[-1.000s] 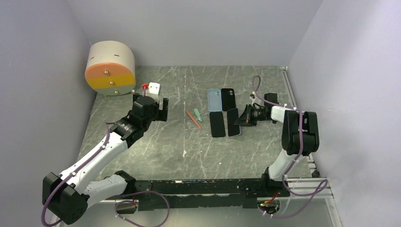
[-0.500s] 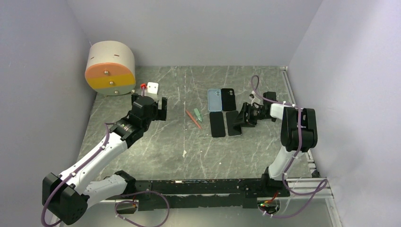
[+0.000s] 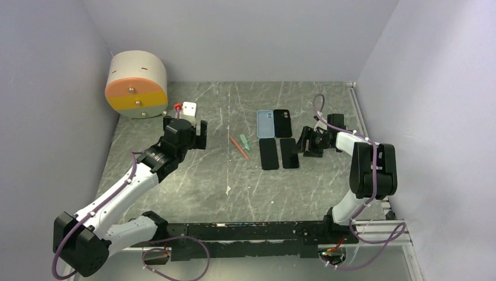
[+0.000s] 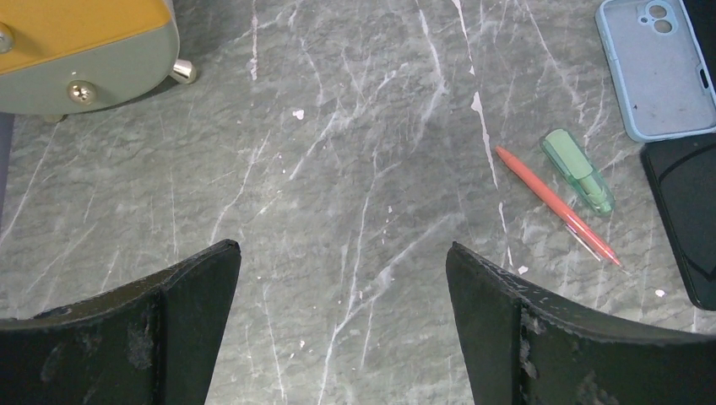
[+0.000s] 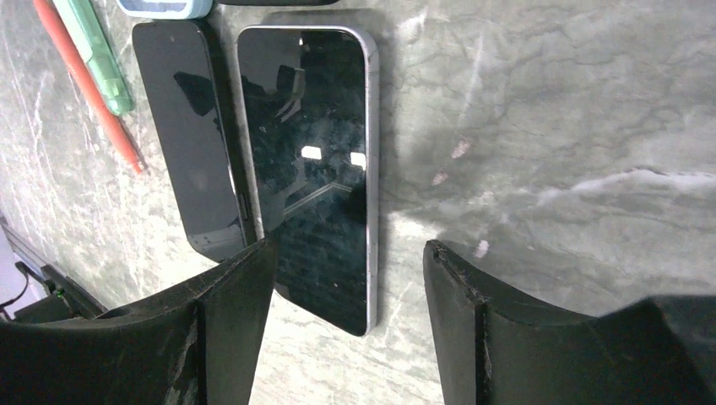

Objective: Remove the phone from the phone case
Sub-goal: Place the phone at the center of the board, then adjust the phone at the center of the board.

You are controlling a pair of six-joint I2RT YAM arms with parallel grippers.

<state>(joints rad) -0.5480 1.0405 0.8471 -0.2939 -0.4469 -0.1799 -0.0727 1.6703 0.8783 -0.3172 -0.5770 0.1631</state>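
Observation:
Two dark phones lie flat, side by side and screen up: a silver-edged phone [image 3: 289,153] [image 5: 312,169] and a black phone [image 3: 268,154] [image 5: 190,135] to its left. Just beyond them lie a light blue phone case [image 3: 266,124] [image 4: 659,67] and a black phone case [image 3: 283,123], both showing a camera cut-out. My right gripper [image 3: 307,142] [image 5: 350,246] stands open just right of the silver-edged phone and holds nothing. My left gripper [image 3: 196,134] [image 4: 342,246] hangs wide open over bare table, well to the left.
A red pen [image 3: 238,147] [image 4: 553,202] and a green highlighter [image 3: 245,142] [image 4: 578,169] lie left of the phones. A drum with an orange and yellow face [image 3: 135,85] stands at the back left, a small white block [image 3: 189,108] beside it. Walls close in on both sides.
My right gripper has opened and let go of the silver-edged phone, which was tipped up and now lies flat. The gripper has drawn back slightly to the right. The left arm has not moved.

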